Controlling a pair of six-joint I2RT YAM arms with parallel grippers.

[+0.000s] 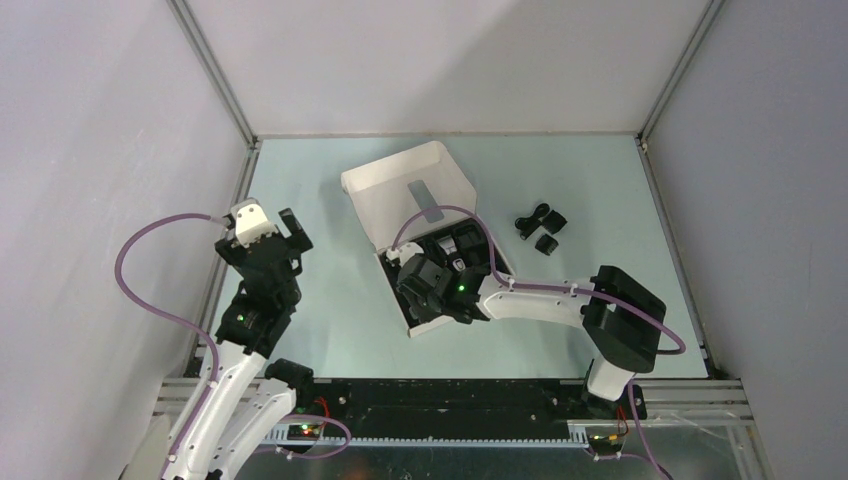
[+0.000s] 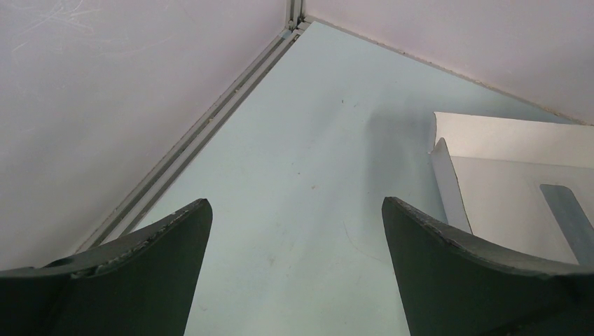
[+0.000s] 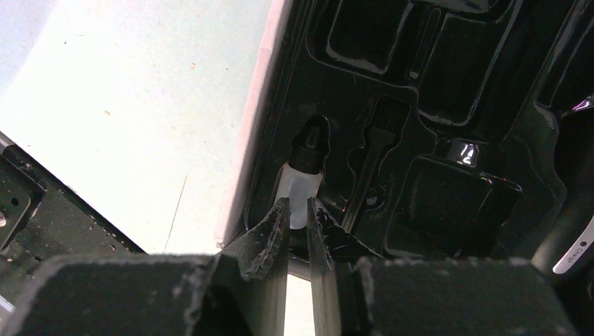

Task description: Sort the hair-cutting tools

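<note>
Several small black clipper attachments (image 1: 541, 220) are lying loose on the pale green table (image 1: 330, 330), well apart to the right of the white cardboard box (image 1: 400, 185), so the sorting is looking far from finished. Most of the moulded pockets in the glossy black tray (image 3: 448, 203) are showing empty in the right wrist view. Little is sitting in place: a small brush (image 3: 379, 136) is resting in its slot, and beside it a little translucent bottle (image 3: 300, 189) with a black cap is lying in the pocket against the tray's left wall. A dark rounded body with a silver strip, probably the clipper (image 3: 576, 253), is peeking in at the far right edge. The right gripper (image 3: 298, 210) is hanging over the bottle's lower end with its matte, scuffed fingers drawn almost together; whether they are pinching it I cannot tell. The left gripper (image 2: 295, 203) is waiting spread wide and empty over bare table, near the smooth white box.
</note>
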